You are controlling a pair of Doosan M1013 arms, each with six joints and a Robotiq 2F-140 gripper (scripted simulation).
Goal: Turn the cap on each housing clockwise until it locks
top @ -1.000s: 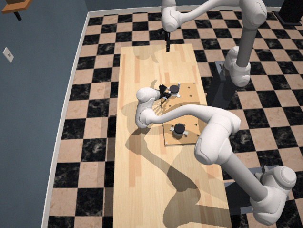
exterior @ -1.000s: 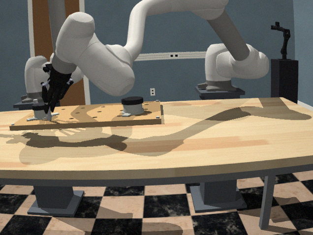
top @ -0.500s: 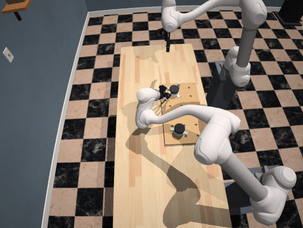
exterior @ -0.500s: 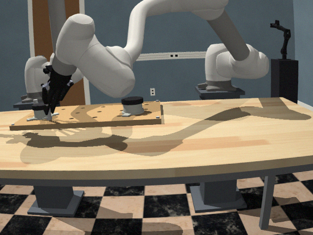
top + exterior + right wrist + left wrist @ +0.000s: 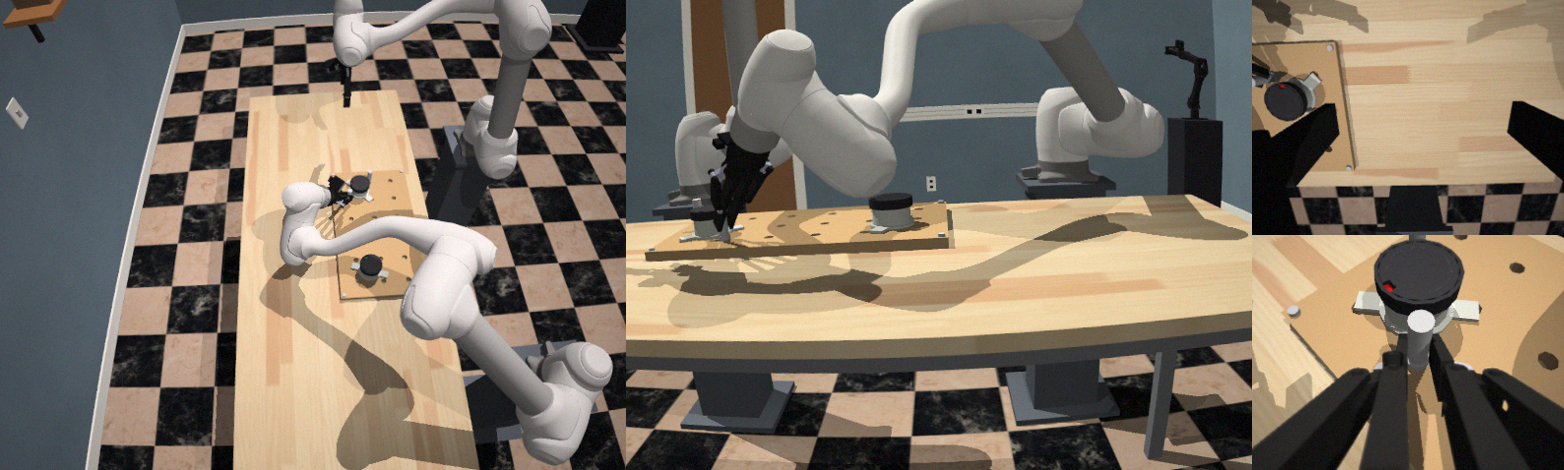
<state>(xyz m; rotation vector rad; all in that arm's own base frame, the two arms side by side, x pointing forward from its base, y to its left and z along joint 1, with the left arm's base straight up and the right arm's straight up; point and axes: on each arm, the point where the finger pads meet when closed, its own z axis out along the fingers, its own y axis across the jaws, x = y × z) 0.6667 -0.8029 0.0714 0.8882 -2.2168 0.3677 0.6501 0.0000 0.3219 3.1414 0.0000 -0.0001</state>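
Note:
A black cap (image 5: 359,184) (image 5: 1420,270) (image 5: 1286,101) with a red mark sits on an upright pale housing (image 5: 1395,320) (image 5: 1311,94). Another black cap (image 5: 370,264) (image 5: 890,201) sits on its upright housing (image 5: 891,217). My left gripper (image 5: 347,195) (image 5: 725,228) (image 5: 1418,348) is shut on an upright grey peg (image 5: 1420,336) beside the red-marked cap's housing. A second grey peg (image 5: 369,175) (image 5: 696,204) stands on that housing's opposite side. My right gripper (image 5: 346,104) (image 5: 1423,117) is open and empty, away from both housings.
The wooden board (image 5: 348,288) (image 5: 797,249) (image 5: 1341,159) has several holes and small corner studs. It lies on the table (image 5: 282,404) (image 5: 1031,308). The left arm (image 5: 377,232) reaches over the board between the two housings. The right arm (image 5: 424,20) is over the table's far end.

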